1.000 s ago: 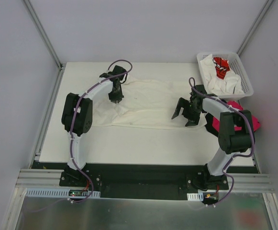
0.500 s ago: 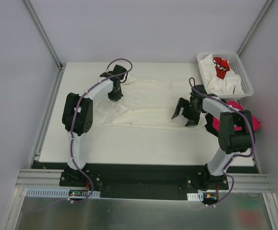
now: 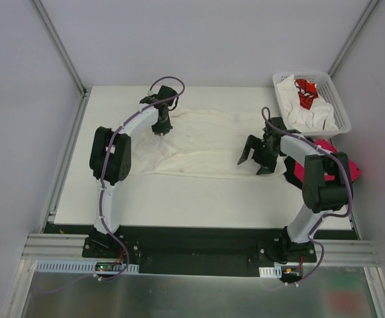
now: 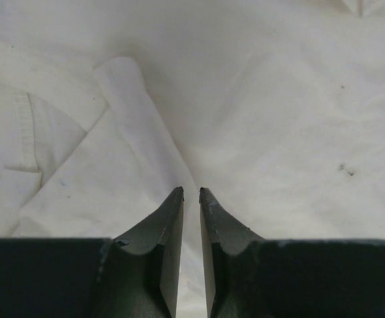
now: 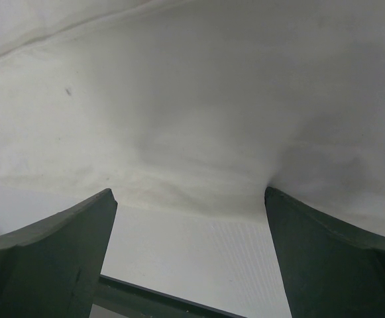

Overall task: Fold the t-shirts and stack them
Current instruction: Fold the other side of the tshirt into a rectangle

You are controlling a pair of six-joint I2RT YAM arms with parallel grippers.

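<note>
Since a second ago the left gripper [image 3: 164,126] has drawn back toward the far edge of the bench [image 3: 199,199], and that arm's elbow now sits slightly further right; the right gripper [image 3: 257,161] has not moved; the cream shirt [image 3: 205,142] lies much as it did, spread wide across the middle of the bench between the two arms.

In the left wrist view the jaws stand narrow, with only a thin slit between the tips; a raised ridge of cloth runs straight up to them, and they seem to pinch that fold, though the contact itself is hidden; a stitched sleeve hem [image 4: 21,132] lies to the left, and a few dark specks [image 4: 345,169] mark the cloth to the right.

The right jaws stand wide over the shirt's near right edge, holding nothing; the edge crosses between the fingers, with bare bench on the near side of it.

The basket [image 3: 338,101] sits at the far right corner with white cloth in it and the print shirt [image 3: 305,93] on top; its red print is too small to read.

The pink shirt [image 3: 352,167] lies at the bench's right edge, near the basket and partly behind the right arm.
</note>
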